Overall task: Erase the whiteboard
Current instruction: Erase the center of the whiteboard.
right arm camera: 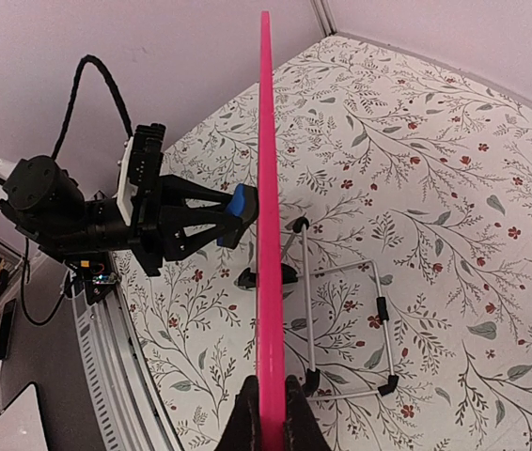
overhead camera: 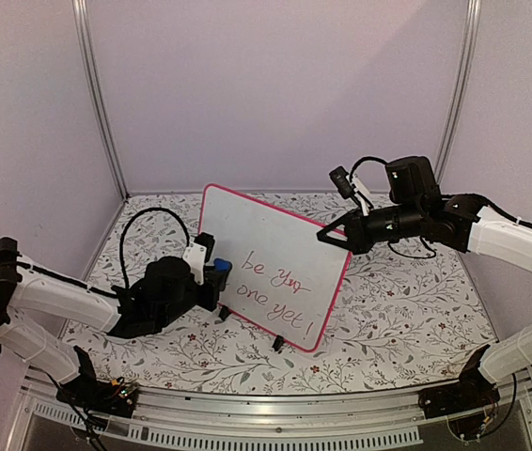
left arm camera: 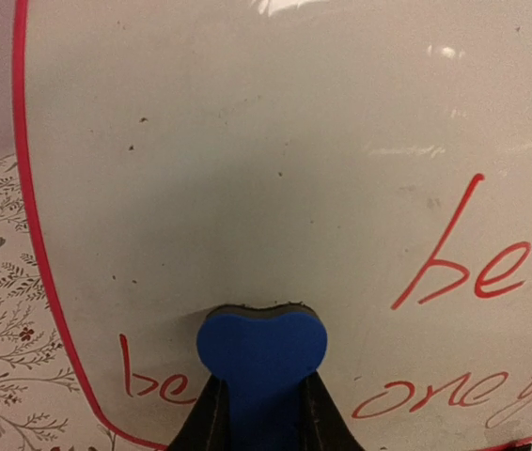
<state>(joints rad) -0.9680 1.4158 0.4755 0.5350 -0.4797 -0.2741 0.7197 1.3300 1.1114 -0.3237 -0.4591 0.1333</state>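
Note:
The whiteboard [overhead camera: 275, 263] stands upright mid-table, pink-framed, with red handwriting on its lower right. My left gripper [overhead camera: 217, 274] is shut on a blue eraser block [left arm camera: 261, 352] and presses its dark felt edge against the board's face, between the red words. My right gripper [overhead camera: 334, 235] is shut on the board's upper right pink edge [right arm camera: 268, 282], which shows edge-on in the right wrist view. There the left gripper [right arm camera: 233, 211] and the eraser [right arm camera: 241, 202] touch the board from the left.
The board rests on black feet [overhead camera: 277, 344] and a wire stand [right arm camera: 351, 329] behind it. The floral tablecloth [overhead camera: 398, 310] covers the table. A black cable [overhead camera: 139, 235] loops over the left arm. Metal rail [overhead camera: 275, 427] along the near edge.

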